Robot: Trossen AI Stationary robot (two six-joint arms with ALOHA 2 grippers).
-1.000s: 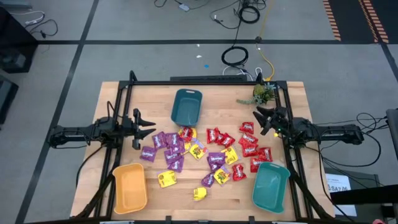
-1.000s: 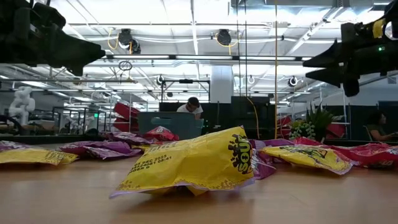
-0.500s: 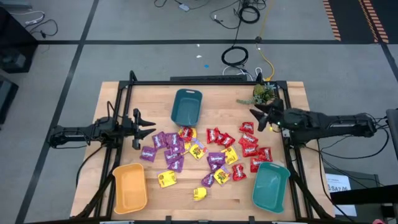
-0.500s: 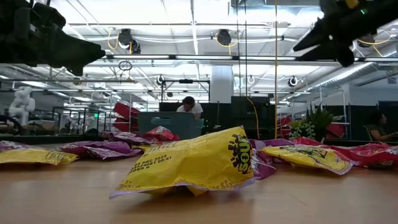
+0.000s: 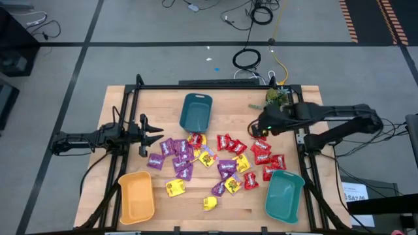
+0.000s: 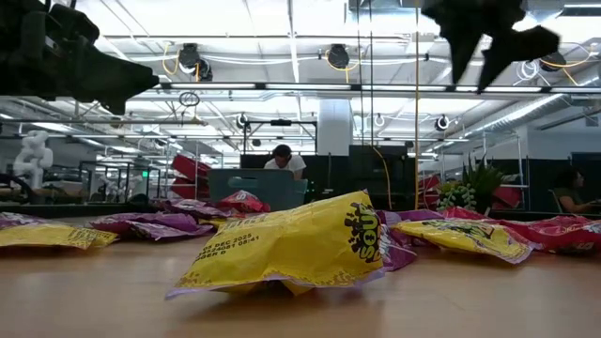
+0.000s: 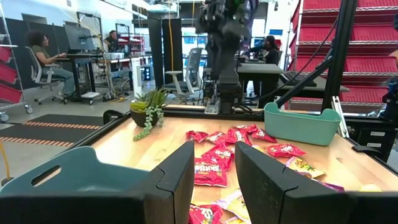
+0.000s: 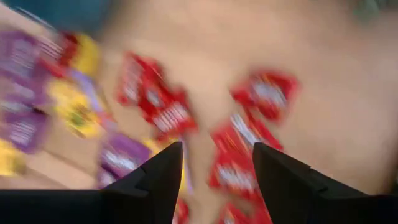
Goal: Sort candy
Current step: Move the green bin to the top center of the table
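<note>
Three bins were seen on the wooden table [image 5: 124,104]: an orange bin [image 5: 135,197] at the front left corner, a teal bin [image 5: 284,194] at the front right, another teal bin [image 5: 196,111] near the back edge. Candy [image 5: 215,156] was spread across the middle, purple and yellow leftward, red rightward. The left gripper [image 5: 154,134] was held at the left edge, fingers parted, empty. The right gripper [image 5: 256,127] was held above the red packets, fingers spread, empty.

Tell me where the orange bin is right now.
The orange bin sits at the table's near left corner in the high view, below the waiting left gripper, with purple and yellow candy just to its right.
</note>
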